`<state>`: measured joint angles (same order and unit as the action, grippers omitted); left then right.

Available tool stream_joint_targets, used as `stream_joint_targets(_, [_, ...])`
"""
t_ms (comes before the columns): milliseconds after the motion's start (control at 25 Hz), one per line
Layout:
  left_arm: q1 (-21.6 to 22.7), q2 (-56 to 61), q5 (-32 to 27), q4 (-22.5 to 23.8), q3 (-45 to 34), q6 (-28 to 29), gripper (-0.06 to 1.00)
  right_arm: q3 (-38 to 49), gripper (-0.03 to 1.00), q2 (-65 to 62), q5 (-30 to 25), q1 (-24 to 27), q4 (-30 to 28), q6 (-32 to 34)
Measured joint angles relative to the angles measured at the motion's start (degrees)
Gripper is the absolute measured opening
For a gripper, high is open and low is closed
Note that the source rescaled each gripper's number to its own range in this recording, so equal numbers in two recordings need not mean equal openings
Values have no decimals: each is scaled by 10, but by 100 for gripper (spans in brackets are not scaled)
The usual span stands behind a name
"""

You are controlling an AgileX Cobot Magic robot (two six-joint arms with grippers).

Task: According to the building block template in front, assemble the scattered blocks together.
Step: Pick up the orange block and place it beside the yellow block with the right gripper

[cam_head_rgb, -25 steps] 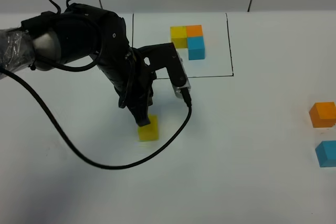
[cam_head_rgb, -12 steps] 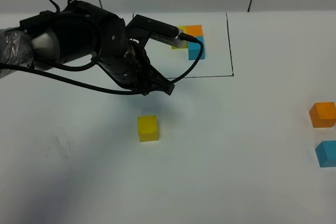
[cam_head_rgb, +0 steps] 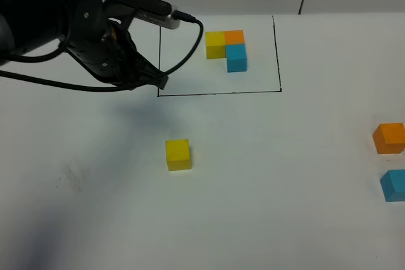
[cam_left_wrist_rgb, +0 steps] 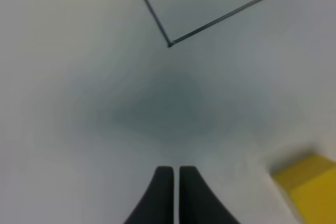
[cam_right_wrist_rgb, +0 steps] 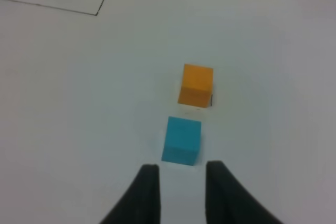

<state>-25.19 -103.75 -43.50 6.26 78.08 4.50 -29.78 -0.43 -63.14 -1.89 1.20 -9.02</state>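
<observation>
Your left claw [cam_left_wrist_rgb: 176, 170] is closed on nothing, near the pattern [cam_head_rgb: 228, 47]. Your right claw [cam_right_wrist_rgb: 182, 174] is open, well above and back from the blue block [cam_right_wrist_rgb: 181, 140]. The yellow block [cam_head_rgb: 178, 155] sits alone.

Yellow matte cube [cam_head_rgb: 178, 154], orange matte cube [cam_head_rgb: 388, 138], light blue matte cube [cam_head_rgb: 393, 185]; white tabletop [cam_head_rgb: 285, 194]; thin black rectangle outline [cam_head_rgb: 218, 93].

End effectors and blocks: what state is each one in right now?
Left end effector, shut, empty.
Right end effector, open, empty.
Yellow block, loose, ungripped.
Orange block, loose, touching nothing.
Light blue block, loose, ungripped.
Template, three cubes joined in an L.
</observation>
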Motion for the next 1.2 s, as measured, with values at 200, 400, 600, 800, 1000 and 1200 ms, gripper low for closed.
stream_joint_targets(200, [37, 24, -66, 28, 0, 1, 0, 0, 24, 0, 0, 0, 0, 0])
stream_joint_targets(400, [69, 50, -120, 46, 0, 2, 0, 0, 24, 0, 0, 0, 0, 0])
stream_joint_targets(600, [106, 86, -147, 59, 0, 3, 0, 0, 24, 0, 0, 0, 0, 0])
stream_joint_targets(800, [146, 124, -180, 63, 0, 3, 0, 0, 24, 0, 0, 0, 0, 0])
stream_joint_targets(1000, [189, 149, -206, 88, -11, 3, 0, 0, 24, 0, 0, 0, 0, 0])
stream_joint_targets(1200, [239, 177, -206, 91, -64, -17, 0, 0, 24, 0, 0, 0, 0, 0])
